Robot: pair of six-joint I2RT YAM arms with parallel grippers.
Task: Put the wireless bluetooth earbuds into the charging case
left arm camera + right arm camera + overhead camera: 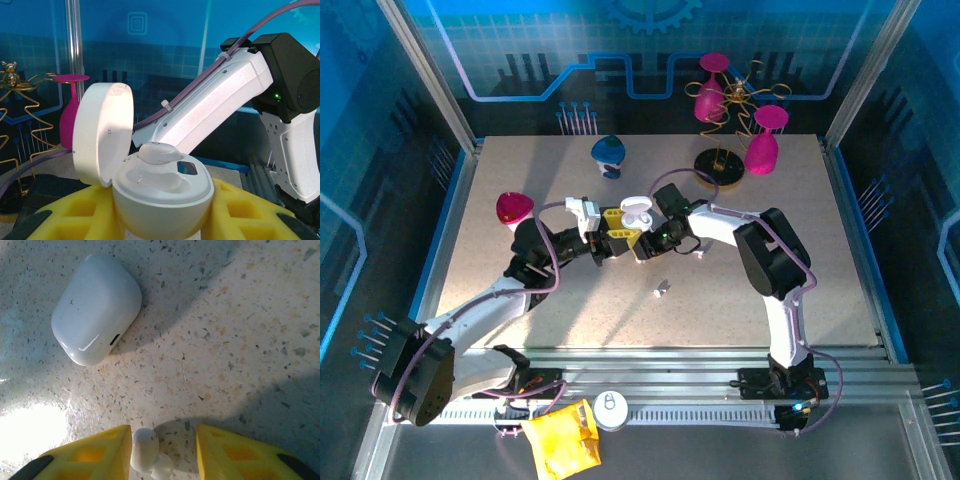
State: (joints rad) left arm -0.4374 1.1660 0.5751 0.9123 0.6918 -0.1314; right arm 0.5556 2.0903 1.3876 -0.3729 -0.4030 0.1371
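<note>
Charging case (160, 195) first: it's up off the surface, wedged between the yellow fingers of my left tool (160, 222), which is clamped narrow on its lower half. The lid (102, 132) is swung right back and stands open. Inside, the first earbud (157, 151) sits on the tray. It looks perched a little proud rather than sunk home, though from this angle I can't be sure. The well beside it looks empty to me, with just a dark glint there. From above, the charging case (635, 210) hangs over mid-surface, right where my two arms meet.

Over to my right tool (161, 435). It points down at the speckled surface (240, 340), yellow fingers standing apart, with the second earbud (146, 454) lying between them. The bud touches one finger and there's a clear gap to the other, so it's bracketed, not gripped.

Further out, well apart from that bud, a smooth white pod (96, 307) lies shut on the surface, with a small dark slot in its side. It could be another case. I can't tell, and nothing of its inside shows. Nearer my bases a tiny pale piece (662, 288) lies loose, too small to name.

My read is roughly halfway. One bud is at the case and may need pressing down. The other has yet to be pinched, lifted, carried across and seated in the free well.
</note>
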